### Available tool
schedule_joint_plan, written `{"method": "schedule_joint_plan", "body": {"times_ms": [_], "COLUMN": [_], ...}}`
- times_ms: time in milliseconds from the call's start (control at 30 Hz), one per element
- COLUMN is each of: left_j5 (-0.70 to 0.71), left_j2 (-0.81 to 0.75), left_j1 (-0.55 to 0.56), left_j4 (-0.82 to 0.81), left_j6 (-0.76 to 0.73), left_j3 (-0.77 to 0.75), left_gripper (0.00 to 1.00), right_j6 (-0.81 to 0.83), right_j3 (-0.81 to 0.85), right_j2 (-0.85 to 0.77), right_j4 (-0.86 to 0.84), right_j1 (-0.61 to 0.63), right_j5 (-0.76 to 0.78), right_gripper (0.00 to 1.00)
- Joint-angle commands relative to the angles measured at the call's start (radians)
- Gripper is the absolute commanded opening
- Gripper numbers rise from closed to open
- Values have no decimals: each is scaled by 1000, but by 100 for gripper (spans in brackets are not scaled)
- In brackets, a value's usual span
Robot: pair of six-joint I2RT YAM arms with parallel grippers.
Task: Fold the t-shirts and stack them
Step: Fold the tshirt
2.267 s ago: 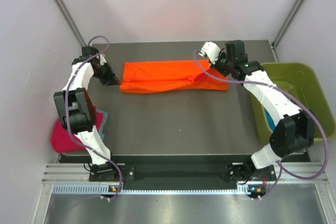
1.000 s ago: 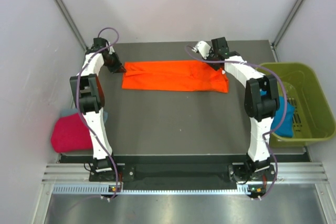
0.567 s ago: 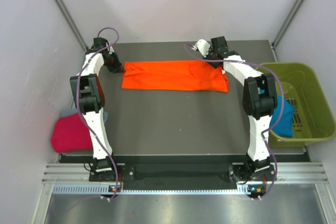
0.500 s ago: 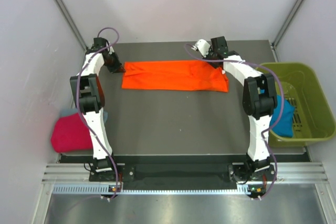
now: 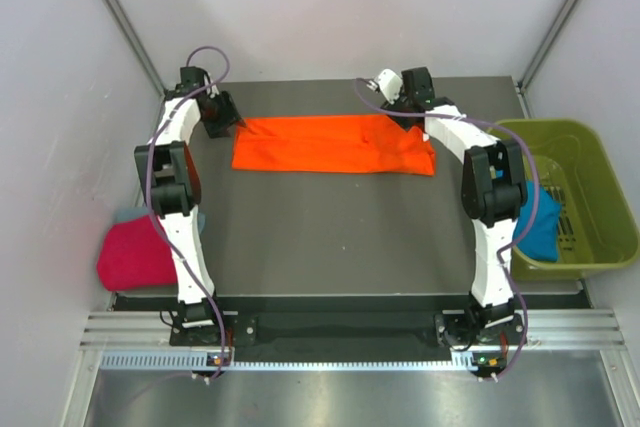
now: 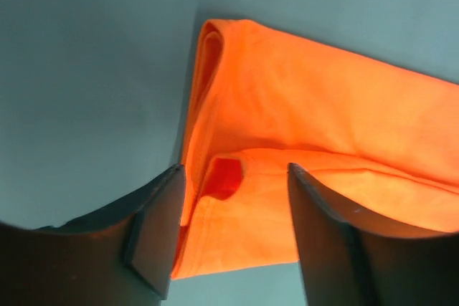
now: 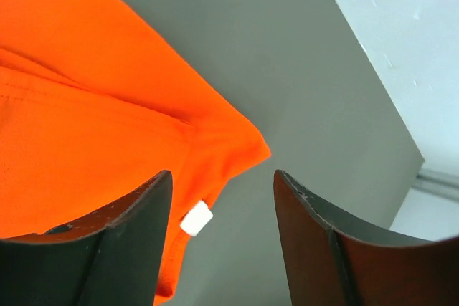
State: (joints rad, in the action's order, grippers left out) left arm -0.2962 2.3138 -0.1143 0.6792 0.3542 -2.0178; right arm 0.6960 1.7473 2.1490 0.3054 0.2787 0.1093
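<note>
A bright orange t-shirt [image 5: 335, 144] lies folded into a long flat strip across the far side of the table. My left gripper [image 5: 226, 119] is at its left end and stands open. In the left wrist view the left gripper [image 6: 234, 171] has its jaws wide apart over the shirt's folded corner [image 6: 301, 120]. My right gripper [image 5: 401, 107] is at the far right end, also open. From the right wrist, the right gripper [image 7: 222, 175] frames the orange corner [image 7: 86, 127] and its small white tag [image 7: 196, 218]. Neither gripper holds the cloth.
A magenta-pink t-shirt [image 5: 133, 255] lies on a grey-blue one [image 5: 124, 215] beside the table's left edge. An olive-green bin [image 5: 592, 152] at the right holds a teal-blue t-shirt [image 5: 540, 232]. The back wall stands close behind both grippers.
Both grippers went from shut to open and let go of the orange shirt's ends. The shirt stays flat where it was laid.
</note>
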Motion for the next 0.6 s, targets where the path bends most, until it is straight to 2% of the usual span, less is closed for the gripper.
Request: {"method": "schedule_joint_plan", "body": {"times_ms": [0, 100, 200, 267, 333, 433, 567], "left_j5": [-24, -76, -124, -152, -173, -164, -49], "left_j2": [-146, -224, -258, -264, -248, -203, -150], "left_j1": [-10, -15, -16, -15, -15, -13, -13], "left_j4": [-32, -18, 16, 11, -1, 0, 26], "left_j6": [3, 15, 22, 29, 43, 17, -52], "left_j3": [-3, 86, 166, 209, 249, 258, 199], "left_gripper": [66, 73, 72, 63, 48, 45, 70], "right_j6": [-61, -140, -199, -217, -248, -297, -377], "right_j3": [-6, -31, -61, -74, -81, -91, -88], "right_j2": [-139, -214, -251, -253, -239, -199, -160], "right_j4": [-81, -36, 6, 26, 32, 52, 58], "right_j1": [-1, -1, 8, 14, 13, 8, -12], "right_j5": [67, 20, -39, -97, -132, -177, -223], "right_gripper": [59, 61, 61, 61, 60, 59, 57]}}
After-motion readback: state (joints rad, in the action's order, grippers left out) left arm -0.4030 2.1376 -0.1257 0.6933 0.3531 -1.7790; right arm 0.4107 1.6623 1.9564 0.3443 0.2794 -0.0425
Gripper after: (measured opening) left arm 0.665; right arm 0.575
